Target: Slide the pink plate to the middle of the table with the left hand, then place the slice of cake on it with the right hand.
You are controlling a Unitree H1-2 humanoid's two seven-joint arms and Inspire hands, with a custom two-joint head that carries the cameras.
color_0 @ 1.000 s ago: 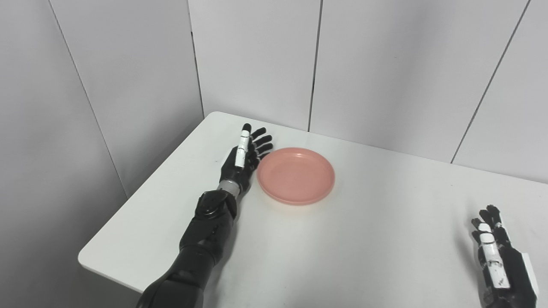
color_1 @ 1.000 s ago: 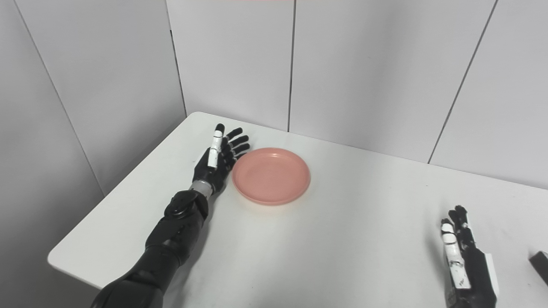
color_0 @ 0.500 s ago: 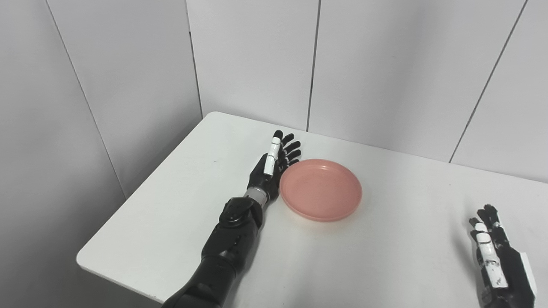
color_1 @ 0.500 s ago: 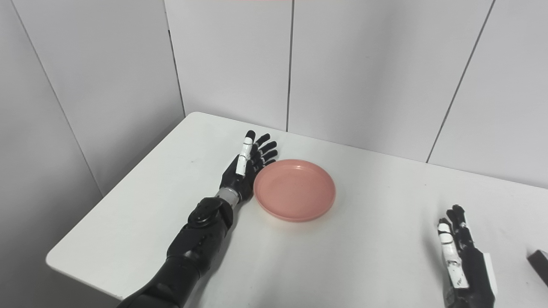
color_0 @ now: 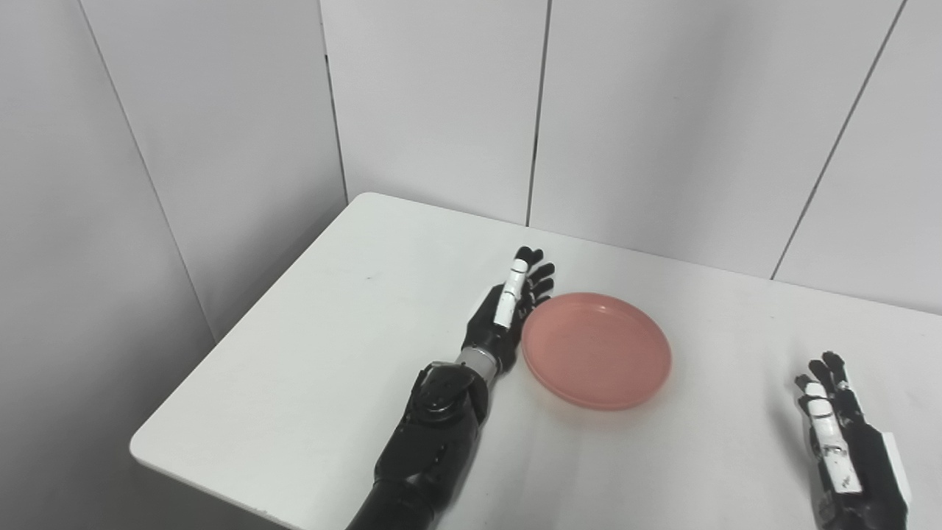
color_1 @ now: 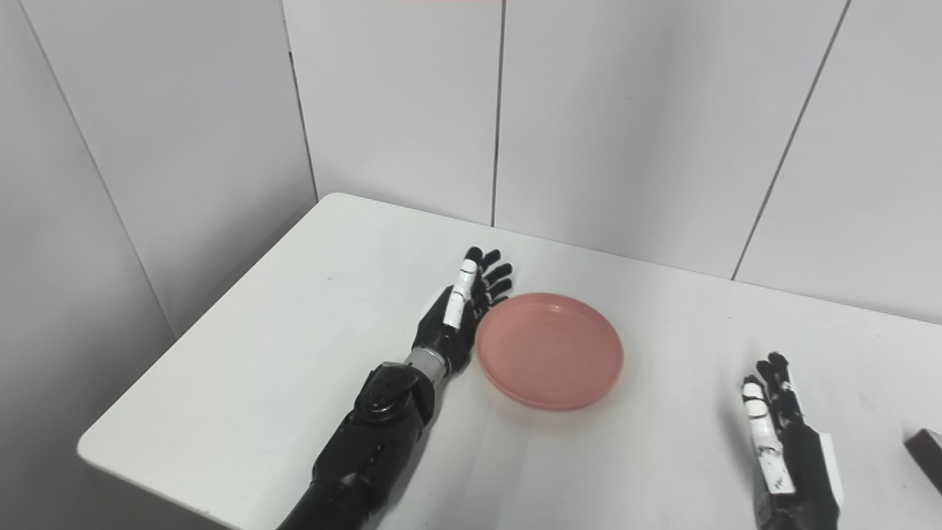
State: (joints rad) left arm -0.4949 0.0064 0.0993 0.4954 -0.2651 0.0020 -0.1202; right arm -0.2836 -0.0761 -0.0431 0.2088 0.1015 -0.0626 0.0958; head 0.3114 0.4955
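Observation:
The pink plate (color_0: 597, 350) lies flat on the white table (color_0: 353, 324), a little left of its middle. My left hand (color_0: 508, 309) is open, on edge, fingers straight and pointing away, its palm side against the plate's left rim. Low at the right, my right hand (color_0: 839, 434) is open with nothing in it. A dark block (color_1: 926, 453) at the right edge of the right eye view may be the cake slice; it is cut off by the frame.
Grey wall panels (color_0: 441, 110) stand close behind the table and along its left side. The table's left front corner (color_0: 140, 445) is rounded. White tabletop stretches between the plate and my right hand.
My left hand has pushed the pink plate to the right and nearer, staying against its left rim. The right hand has shifted slightly left.

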